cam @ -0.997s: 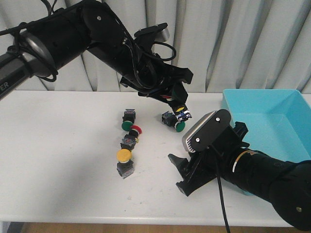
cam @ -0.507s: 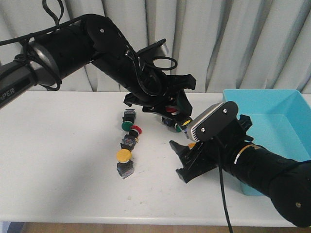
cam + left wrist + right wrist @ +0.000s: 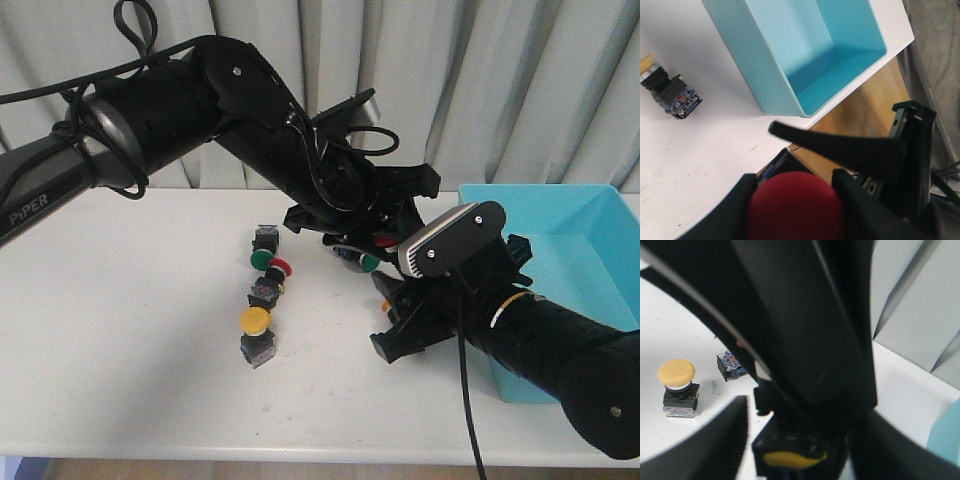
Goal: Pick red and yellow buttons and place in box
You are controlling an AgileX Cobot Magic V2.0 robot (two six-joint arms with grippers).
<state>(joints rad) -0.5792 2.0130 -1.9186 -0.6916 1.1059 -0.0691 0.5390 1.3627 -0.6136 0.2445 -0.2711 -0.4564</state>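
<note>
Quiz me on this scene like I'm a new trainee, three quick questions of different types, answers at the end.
1. True or false: buttons already lie inside the box.
2. The left gripper is shut on the left-held button. Its cap is: A green, B red, C yellow.
3. Fill in: the left-held button, between the still open fingers of the right gripper, has a ____ cap.
Key: 1 false; 2 B; 3 red.
</note>
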